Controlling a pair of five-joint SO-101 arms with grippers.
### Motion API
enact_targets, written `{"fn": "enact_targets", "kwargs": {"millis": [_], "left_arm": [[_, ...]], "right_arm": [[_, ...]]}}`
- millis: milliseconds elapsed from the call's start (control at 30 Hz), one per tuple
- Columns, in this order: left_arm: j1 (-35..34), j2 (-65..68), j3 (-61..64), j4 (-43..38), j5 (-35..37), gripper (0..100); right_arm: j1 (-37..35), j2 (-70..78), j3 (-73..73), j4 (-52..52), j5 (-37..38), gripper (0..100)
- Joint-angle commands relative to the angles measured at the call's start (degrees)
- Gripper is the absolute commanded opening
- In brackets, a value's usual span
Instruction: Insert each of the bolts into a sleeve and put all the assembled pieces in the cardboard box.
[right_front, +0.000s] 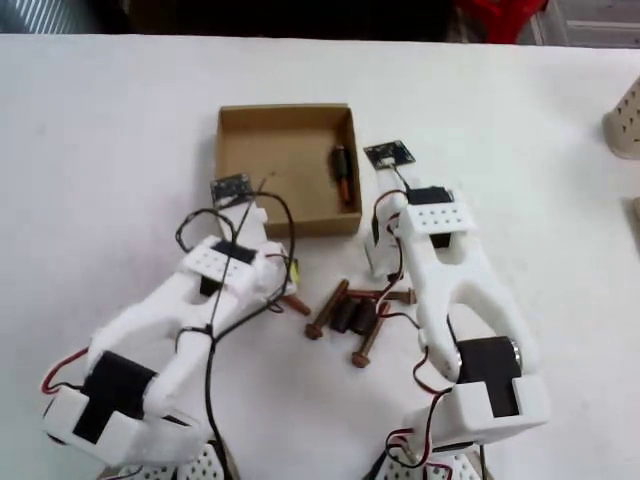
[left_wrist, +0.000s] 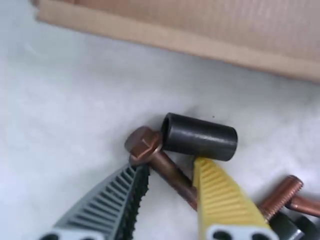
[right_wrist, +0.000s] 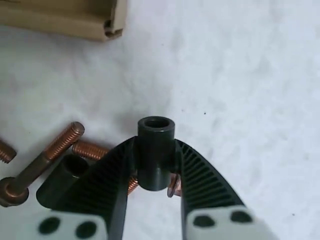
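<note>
1. A white matte tabletop (right_front: 100, 150) spans the high view from edge to edge.
2. A cream, perforated, cone-shaped object (right_front: 626, 120) stands on the tabletop at two o'clock, cut by the frame.
3. A red plastic item (right_front: 500, 15) sits beyond the far edge, at one o'clock.
4. A pale ribbed surface (right_front: 40, 12) shows at ten o'clock, behind the tabletop.

One cardboard box (right_front: 285, 215) is sitting toward the far edge of the table (right_front: 100, 150), holding one assembled piece (right_front: 343, 172). Four loose bolts (right_front: 327, 308) and, as far as the tangled heap allows counting, three black sleeves (right_front: 350, 316) are lying between the box and the near edge. Two arms (right_front: 160, 320) are standing at that near edge.
</note>
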Motion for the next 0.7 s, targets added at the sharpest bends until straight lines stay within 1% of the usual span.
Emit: {"fn": "enact_targets", "kwargs": {"millis": [0,33,133,267,333,467,667], "left_arm": [[-3.0,0.7,-1.9,2.6,-5.7,3],[-4.0,0.3,-1.8,3.0,-6.7,2],[-8.2,-1.7,0.7,3.2,-7.6,3],[-14.9,-5.7,3.0,3.2,-15.4,2],[-17.5,-7.1,3.0,3.2,-17.7,3],[-18.2,-7.9,3.0,4.4,-20.2,3],[-18.5,-7.9,2.8,4.5,-20.6,3]], "right_arm": [[0.6,-2.6,-0.3,-0.7,0.7,1.8],[0.6,-2.6,-0.3,-0.7,0.7,1.8],[0.4,-2.6,-0.3,-0.7,0.7,1.8],[0.3,-2.6,-0.3,-0.7,0.7,1.8],[0.2,-2.5,-0.2,-0.7,0.7,1.8],[0.2,-2.5,0.4,-0.8,0.7,1.8],[0.1,-2.5,1.0,-1.9,0.7,1.8]]}}
